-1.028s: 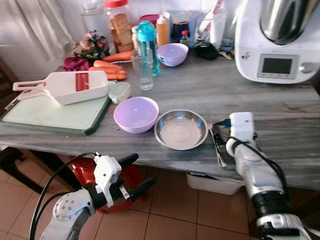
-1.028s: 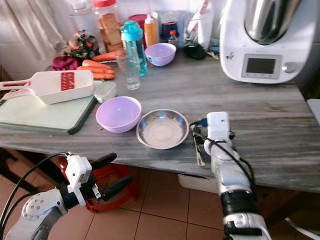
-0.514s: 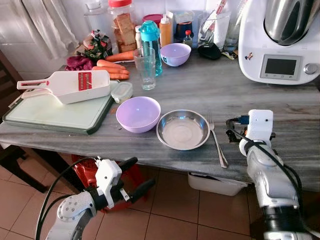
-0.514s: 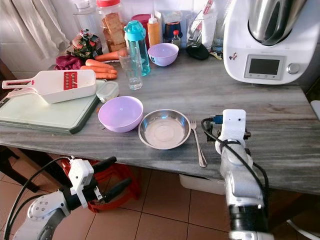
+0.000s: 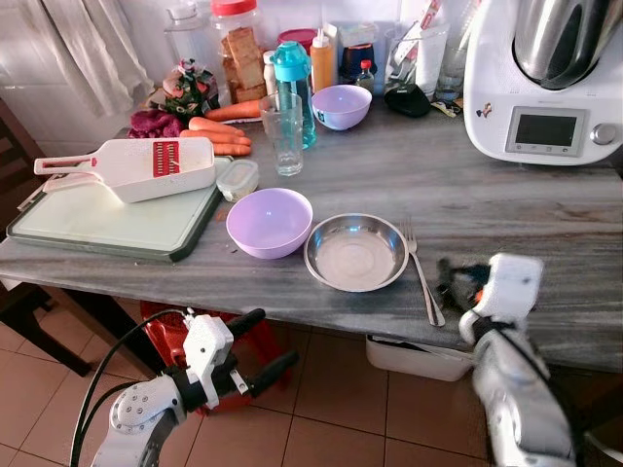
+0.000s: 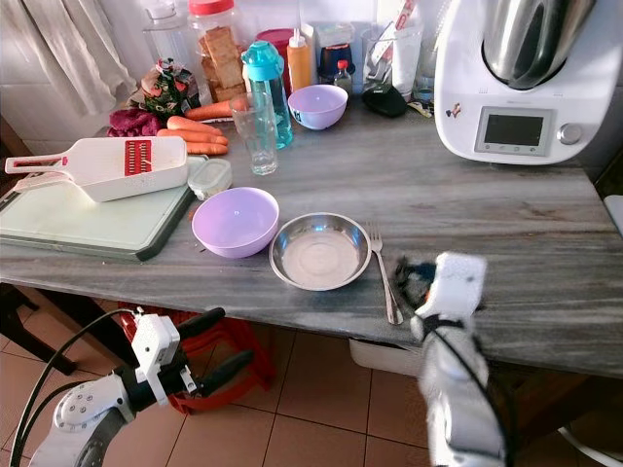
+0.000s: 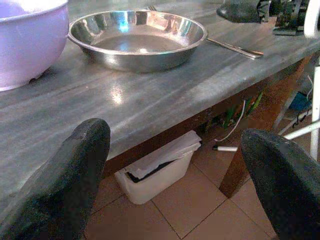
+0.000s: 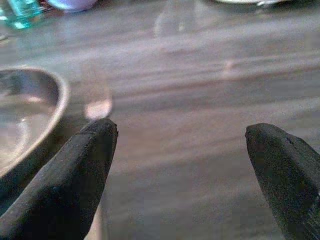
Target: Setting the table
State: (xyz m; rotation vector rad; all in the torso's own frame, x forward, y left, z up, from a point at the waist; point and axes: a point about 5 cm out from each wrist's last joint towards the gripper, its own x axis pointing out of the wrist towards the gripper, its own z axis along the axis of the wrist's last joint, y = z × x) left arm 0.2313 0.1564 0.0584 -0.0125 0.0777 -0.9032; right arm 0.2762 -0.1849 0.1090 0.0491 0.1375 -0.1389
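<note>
While beside the steel bowl [image 5: 355, 252], fork [image 5: 422, 275] just left of the right gripper [image 5: 458, 282], jaws spread.

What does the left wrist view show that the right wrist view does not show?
Left wrist view: the purple bowl, a white bin on the floor under the table, and the open left gripper. Right wrist view: a teal bottle far back, and the open right gripper. Both: the steel bowl, the fork and the grey table.
</note>
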